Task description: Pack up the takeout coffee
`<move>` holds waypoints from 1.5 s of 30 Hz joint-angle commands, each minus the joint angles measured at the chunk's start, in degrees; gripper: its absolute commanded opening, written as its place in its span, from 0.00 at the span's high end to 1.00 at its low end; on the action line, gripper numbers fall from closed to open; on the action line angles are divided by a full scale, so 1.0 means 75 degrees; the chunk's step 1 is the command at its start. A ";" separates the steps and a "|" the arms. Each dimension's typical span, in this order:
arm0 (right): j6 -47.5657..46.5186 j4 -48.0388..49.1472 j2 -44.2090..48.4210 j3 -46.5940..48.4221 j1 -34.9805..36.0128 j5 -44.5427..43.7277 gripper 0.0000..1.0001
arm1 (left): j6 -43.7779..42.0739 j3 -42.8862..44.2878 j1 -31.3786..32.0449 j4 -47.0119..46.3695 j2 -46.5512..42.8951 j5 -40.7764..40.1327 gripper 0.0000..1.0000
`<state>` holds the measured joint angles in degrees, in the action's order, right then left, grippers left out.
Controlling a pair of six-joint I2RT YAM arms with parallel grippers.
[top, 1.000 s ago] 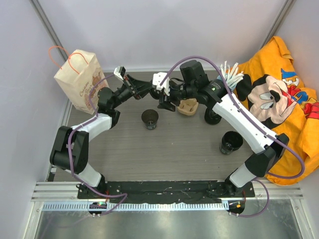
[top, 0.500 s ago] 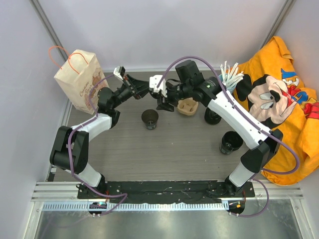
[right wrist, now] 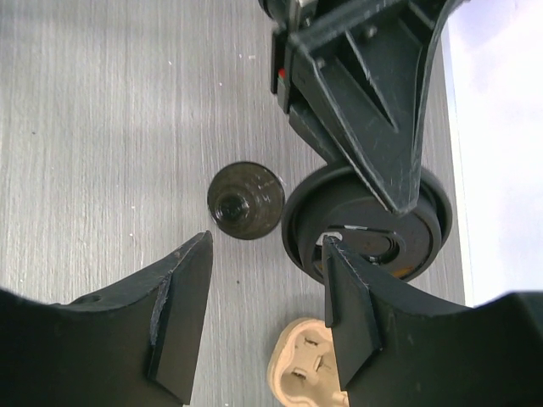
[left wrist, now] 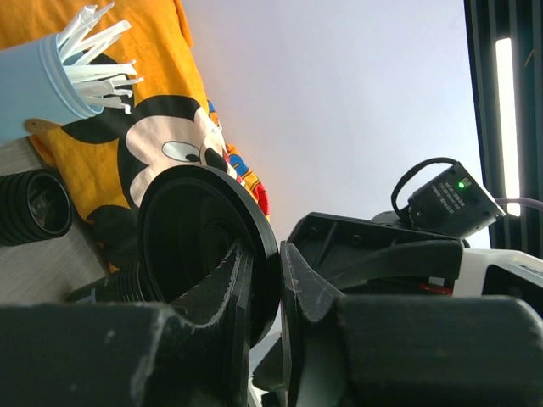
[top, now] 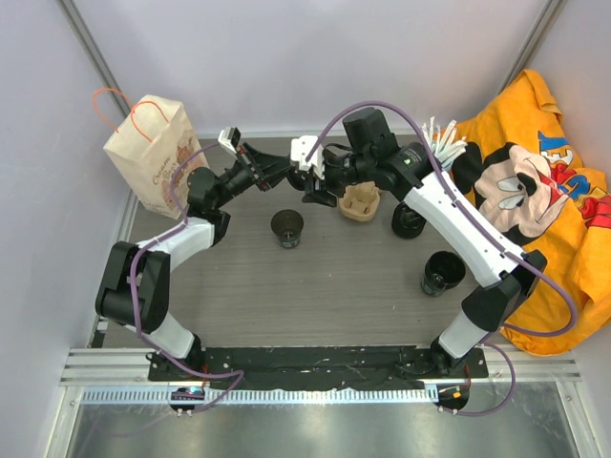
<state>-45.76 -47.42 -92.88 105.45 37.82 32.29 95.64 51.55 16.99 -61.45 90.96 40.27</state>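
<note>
The takeout coffee (top: 287, 227), a small open black cup with a dark inside (right wrist: 246, 201), stands on the table left of the cardboard carrier (top: 361, 204). My left gripper (top: 283, 173) is raised at the back and shut on the rim of a round black lid (left wrist: 199, 242). Its fingertips (left wrist: 265, 254) pinch the lid's edge. My right gripper (right wrist: 267, 246) hangs open above the table, facing the left one (top: 319, 188). The cup lies beyond its left finger. Its right finger (right wrist: 348, 288) overlaps the lid (right wrist: 365, 222); I cannot tell whether they touch.
A paper bag (top: 151, 153) stands at the back left. Two more black cups (top: 409, 224) (top: 442, 273) sit right of the carrier (right wrist: 305, 377). A pale cup of straws (top: 439, 143) and an orange Mickey cloth (top: 544, 200) fill the back right.
The right gripper swayed slightly left, then back right beside the held lid. The left arm and lid stayed still.
</note>
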 commanded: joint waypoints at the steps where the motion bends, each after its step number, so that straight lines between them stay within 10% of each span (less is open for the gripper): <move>1: -0.0028 0.0416 0.0220 -0.0115 -0.0121 -0.0181 0.42 | 0.0010 0.0170 0.0031 -0.0221 -0.0315 0.0138 1.00; 30: 0.0312 0.0580 -0.0413 0.0260 -0.0227 0.0347 0.56 | 0.0104 0.0217 0.0101 -0.0326 -0.0163 0.0127 1.00; 45: 0.0429 0.0662 -0.0577 0.0307 -0.0180 0.0276 0.90 | 0.0186 0.0217 0.0113 -0.0443 -0.0140 0.0092 0.99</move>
<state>-43.20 -44.53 -96.42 105.34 35.88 33.54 96.09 51.55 17.47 -61.30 90.98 40.71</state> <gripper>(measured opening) 0.154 0.191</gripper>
